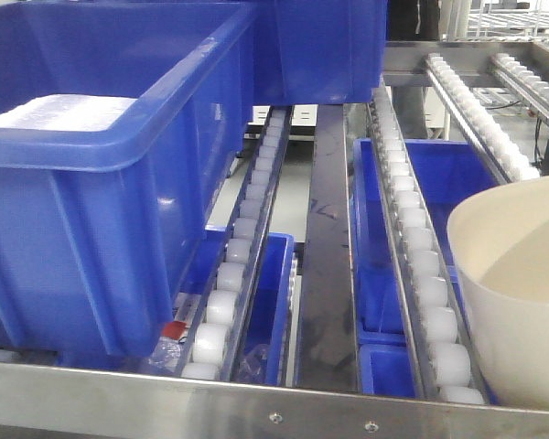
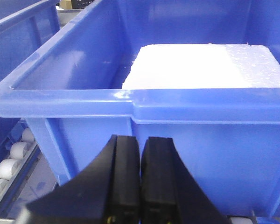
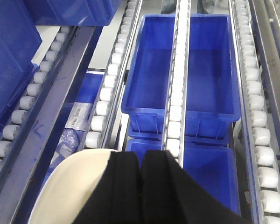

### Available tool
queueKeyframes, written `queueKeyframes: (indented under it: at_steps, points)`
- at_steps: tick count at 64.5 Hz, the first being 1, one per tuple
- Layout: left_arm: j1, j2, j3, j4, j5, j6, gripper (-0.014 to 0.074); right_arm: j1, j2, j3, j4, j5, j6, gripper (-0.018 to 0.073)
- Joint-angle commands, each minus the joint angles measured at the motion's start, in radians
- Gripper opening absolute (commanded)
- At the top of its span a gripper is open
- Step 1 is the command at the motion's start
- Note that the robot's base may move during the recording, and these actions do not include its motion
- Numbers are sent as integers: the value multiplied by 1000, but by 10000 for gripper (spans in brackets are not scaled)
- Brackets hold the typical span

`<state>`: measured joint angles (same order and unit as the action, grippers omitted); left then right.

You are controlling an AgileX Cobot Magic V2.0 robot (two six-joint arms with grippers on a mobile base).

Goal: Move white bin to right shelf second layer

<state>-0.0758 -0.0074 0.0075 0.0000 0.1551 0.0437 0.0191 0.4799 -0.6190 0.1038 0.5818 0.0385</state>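
Note:
The white bin (image 1: pixel 517 283) shows at the lower right of the front view, its cream wall and open mouth just right of a roller rail (image 1: pixel 421 274) of the shelf layer. From the right wrist, the same white bin (image 3: pixel 79 186) sits under and left of my right gripper (image 3: pixel 141 156). Its black fingers are pressed together where the bin's rim runs behind them, over the roller rails (image 3: pixel 175 107). My left gripper (image 2: pixel 140 138) is shut with nothing between its fingers, close to the front wall of a large blue crate (image 2: pixel 200 154).
The large blue crate (image 1: pixel 91 210) fills the left of the rack and holds a white foam block (image 2: pixel 200 65). Lower blue crates (image 3: pixel 186 70) lie beneath the rails. A steel front beam (image 1: pixel 274 402) edges the rack. More roller rails (image 1: pixel 485 119) run at the back right.

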Motion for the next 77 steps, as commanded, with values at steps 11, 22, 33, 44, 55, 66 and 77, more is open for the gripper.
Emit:
queueKeyframes:
  at_steps: [11,22,33,44,55,66,77]
  points:
    - [-4,-16,37,-6,-85,-5,85,-7,3,-36,7,-74,-13,48]
    - [-4,-16,37,-6,-85,-5,85,-7,3,-36,7,-75,-13,48]
    - [-4,-16,37,-6,-85,-5,85,-7,-52,33,-6,-117,-13,48]
    - [-4,-16,37,-6,-85,-5,85,-7,-181,187,-37,-243,-13,48]
    - [-4,-16,37,-6,-85,-5,85,-7,-304,336,-87,-314,-20,48]
    - [-4,-16,37,-6,-85,-5,85,-7,-435,490,-89,-337,-23,48]
    - [-4,-16,37,-6,-84,-5,85,-9,-503,618,-89,-421,-23,48]
